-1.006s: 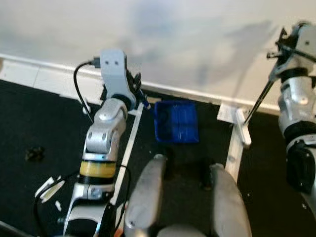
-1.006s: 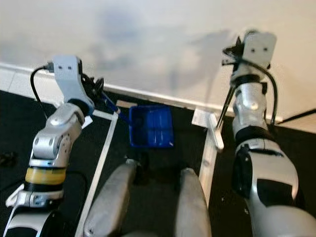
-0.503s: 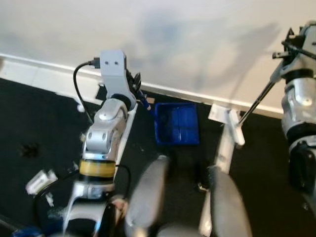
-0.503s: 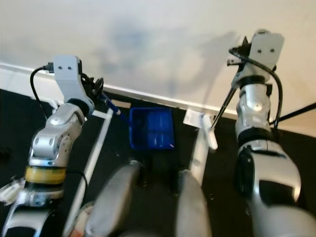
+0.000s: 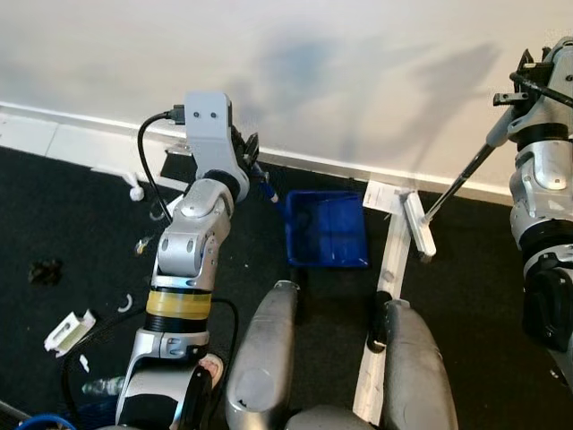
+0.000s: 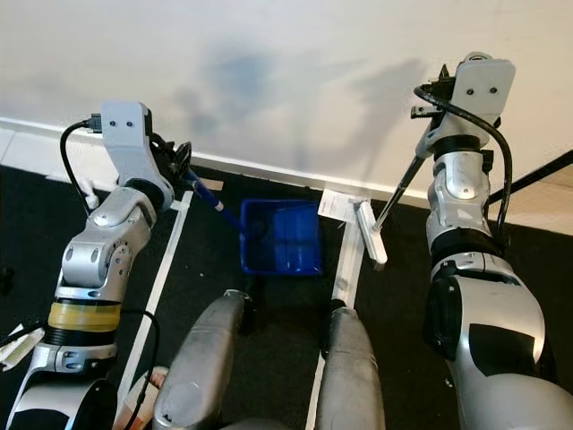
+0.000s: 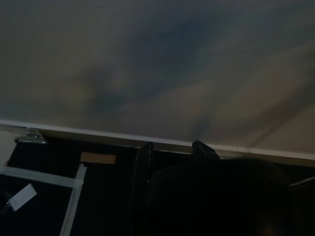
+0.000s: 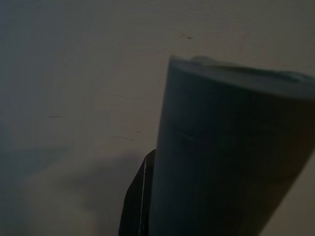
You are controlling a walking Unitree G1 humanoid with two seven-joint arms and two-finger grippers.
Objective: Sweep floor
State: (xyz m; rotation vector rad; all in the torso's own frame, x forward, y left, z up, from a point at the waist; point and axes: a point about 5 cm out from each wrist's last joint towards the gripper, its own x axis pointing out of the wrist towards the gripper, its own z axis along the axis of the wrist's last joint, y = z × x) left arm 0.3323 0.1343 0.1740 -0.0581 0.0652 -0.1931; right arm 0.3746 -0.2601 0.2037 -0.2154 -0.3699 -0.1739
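Note:
A blue dustpan [image 5: 327, 228] lies on the black floor close to the wall. Its blue handle slants up into my left gripper [image 5: 252, 163], which is shut on it. My right gripper [image 5: 526, 88] is raised at the right and is shut on the thin grey broom handle [image 5: 458, 184]. The white broom head [image 5: 417, 226] rests on the floor just right of the dustpan. In the right wrist view the broom handle [image 8: 221, 147] stands large against the wall. The left wrist view is dark, with fingertips [image 7: 145, 148] before the baseboard.
The white wall and its baseboard [image 5: 89, 130] run straight ahead. White tape strips [image 5: 383, 296] cross the black floor. A dark clump [image 5: 43, 269] and white scraps [image 5: 70, 330] lie at the left. My own legs [image 5: 264, 358] show at the bottom.
The view has shifted as I moved, so floor marks sit further left. The broom head has come closer to the dustpan's right side. Both grips are unchanged.

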